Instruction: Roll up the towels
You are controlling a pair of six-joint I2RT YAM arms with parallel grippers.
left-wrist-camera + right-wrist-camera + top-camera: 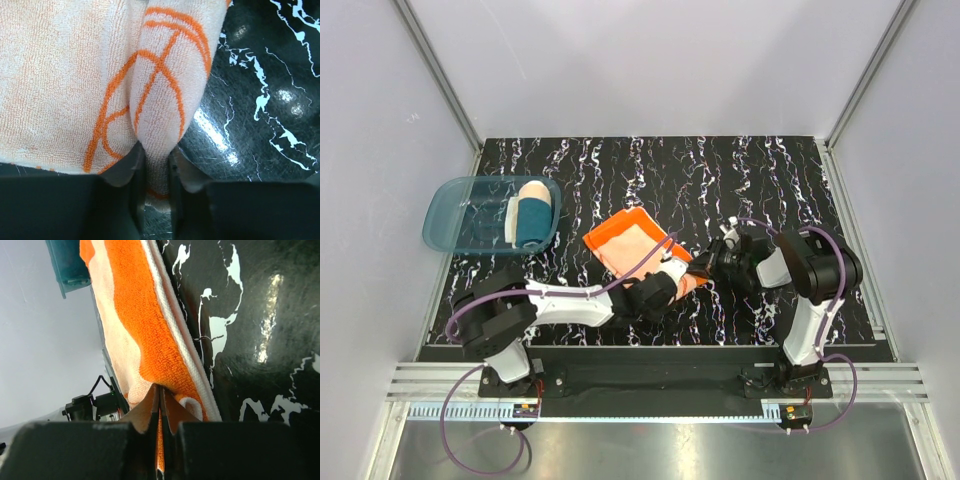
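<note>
The orange towel (630, 240) lies folded on the black marbled table, near the middle. My left gripper (672, 283) is shut on its near corner; the left wrist view shows a pinched fold of cream cloth with orange lettering (160, 105) between the jaws. My right gripper (708, 268) is shut on the same near edge from the right; the right wrist view shows orange cloth (145, 320) clamped in the jaws. The teal-blue towel (530, 220) lies rolled in the translucent blue tray (455, 215) at the far left.
The tray stands at the table's left edge. Grey walls with aluminium posts close in the table at left, back and right. Black marbled tabletop (760, 180) shows behind and right of the towel.
</note>
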